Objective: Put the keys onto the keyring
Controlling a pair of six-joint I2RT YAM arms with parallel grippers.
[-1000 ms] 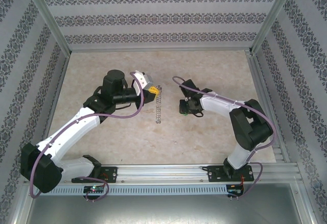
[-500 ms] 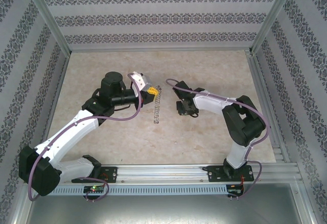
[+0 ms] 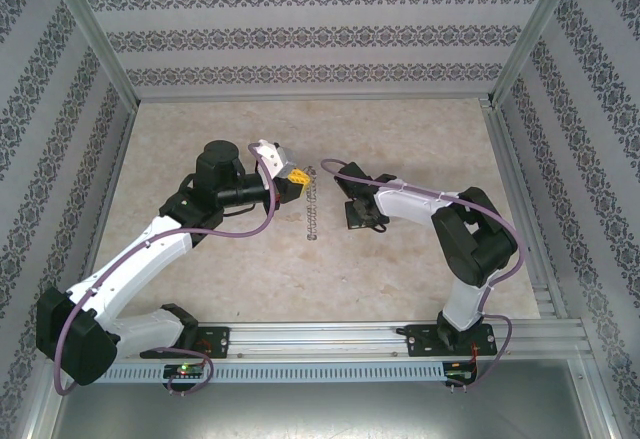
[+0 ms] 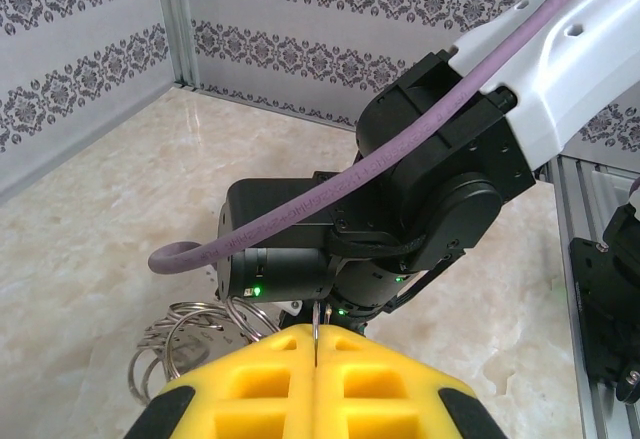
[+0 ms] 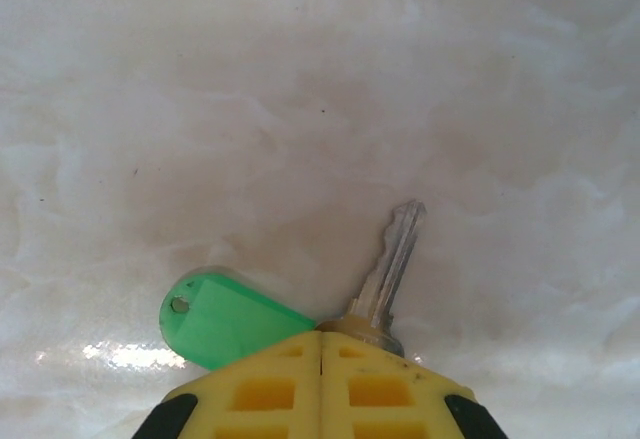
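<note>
Green key (image 5: 225, 321), clamped — right end effector (image 5: 320, 344)

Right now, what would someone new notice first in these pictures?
The bright green key, its silvery blade poking out of the shut right pincer, right of mid-table. To its left, the shut left pincer pinches a thin wire of the silvery keyring.

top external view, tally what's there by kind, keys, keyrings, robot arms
key: 1, green and silvery, pinched in the right fingers
keyring: 1, hanging from the left fingers
robot arms: 2, left arm and right arm
total: 4
</note>
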